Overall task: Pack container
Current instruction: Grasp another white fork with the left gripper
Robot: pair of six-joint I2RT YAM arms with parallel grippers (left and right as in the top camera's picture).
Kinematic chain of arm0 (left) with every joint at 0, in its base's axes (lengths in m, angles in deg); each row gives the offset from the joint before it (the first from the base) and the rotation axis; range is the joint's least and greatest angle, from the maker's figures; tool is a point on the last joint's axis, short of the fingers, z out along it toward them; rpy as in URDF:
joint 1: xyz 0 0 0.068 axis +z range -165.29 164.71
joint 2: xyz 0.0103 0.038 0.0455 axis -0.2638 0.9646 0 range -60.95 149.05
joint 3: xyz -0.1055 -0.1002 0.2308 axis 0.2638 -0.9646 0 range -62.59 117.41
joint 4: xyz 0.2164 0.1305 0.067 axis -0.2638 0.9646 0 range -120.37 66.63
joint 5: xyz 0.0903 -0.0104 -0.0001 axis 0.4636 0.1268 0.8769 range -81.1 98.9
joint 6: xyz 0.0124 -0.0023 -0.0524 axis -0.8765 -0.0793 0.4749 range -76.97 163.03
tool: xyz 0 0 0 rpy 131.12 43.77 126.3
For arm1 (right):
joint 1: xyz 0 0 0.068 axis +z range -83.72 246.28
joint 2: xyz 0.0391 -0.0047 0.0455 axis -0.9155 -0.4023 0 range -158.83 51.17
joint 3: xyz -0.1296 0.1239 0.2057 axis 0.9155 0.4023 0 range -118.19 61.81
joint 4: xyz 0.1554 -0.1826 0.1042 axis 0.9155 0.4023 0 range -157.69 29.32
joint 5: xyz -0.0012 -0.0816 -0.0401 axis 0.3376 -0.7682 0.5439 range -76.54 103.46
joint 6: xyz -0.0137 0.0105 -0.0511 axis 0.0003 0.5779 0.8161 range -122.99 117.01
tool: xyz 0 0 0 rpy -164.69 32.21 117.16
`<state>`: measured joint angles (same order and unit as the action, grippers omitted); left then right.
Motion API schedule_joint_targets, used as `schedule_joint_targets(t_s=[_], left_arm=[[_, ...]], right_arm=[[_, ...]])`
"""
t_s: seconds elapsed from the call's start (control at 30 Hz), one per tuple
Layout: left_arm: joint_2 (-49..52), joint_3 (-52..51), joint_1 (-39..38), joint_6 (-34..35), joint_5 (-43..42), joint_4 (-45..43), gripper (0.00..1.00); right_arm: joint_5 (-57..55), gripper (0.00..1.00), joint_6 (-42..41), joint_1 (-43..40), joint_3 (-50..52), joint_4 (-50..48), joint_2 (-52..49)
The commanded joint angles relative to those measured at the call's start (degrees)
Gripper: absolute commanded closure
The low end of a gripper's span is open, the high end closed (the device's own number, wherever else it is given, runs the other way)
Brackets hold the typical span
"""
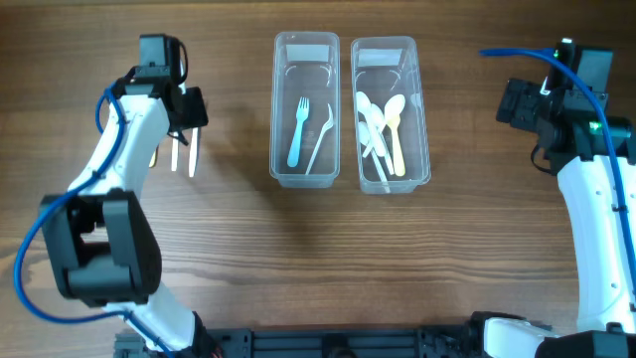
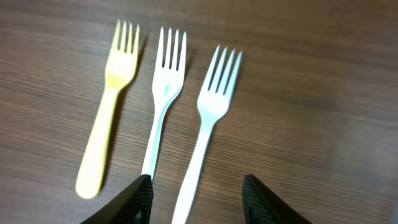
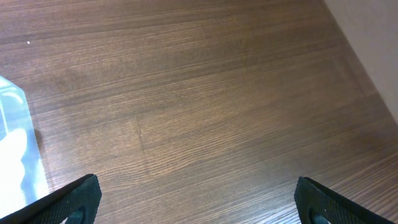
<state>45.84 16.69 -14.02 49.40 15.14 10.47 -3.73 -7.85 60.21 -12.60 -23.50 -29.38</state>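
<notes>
3 forks (image 2: pixel 169 78) near spread L jaws.

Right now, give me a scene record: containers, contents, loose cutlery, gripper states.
left container: blue fork, thin white utensil, probably a fork
right container: several spoons, white and cream
loose on table: yellow fork, middle white fork, right white fork, side by side
left gripper: open, above the loose forks, fingers either side of the right white fork's handle
right gripper: open, holding nothing, over the table
</notes>
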Motion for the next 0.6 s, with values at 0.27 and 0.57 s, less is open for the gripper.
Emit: schedule_joint_targets(t_s=[0.27, 0.57], left_arm=[[10.32, -1.73, 1.53, -6.43, -5.38, -3.41, 0.5], [12.15, -1.73, 1.53, -7.5, -5.35, -5.79, 0.51]], right_arm=[[-0.76, 0.0, 0.31, 0.09, -0.59, -0.02, 0.13], [-0.76, 0.0, 0.31, 0.09, -0.59, -0.02, 0.13]])
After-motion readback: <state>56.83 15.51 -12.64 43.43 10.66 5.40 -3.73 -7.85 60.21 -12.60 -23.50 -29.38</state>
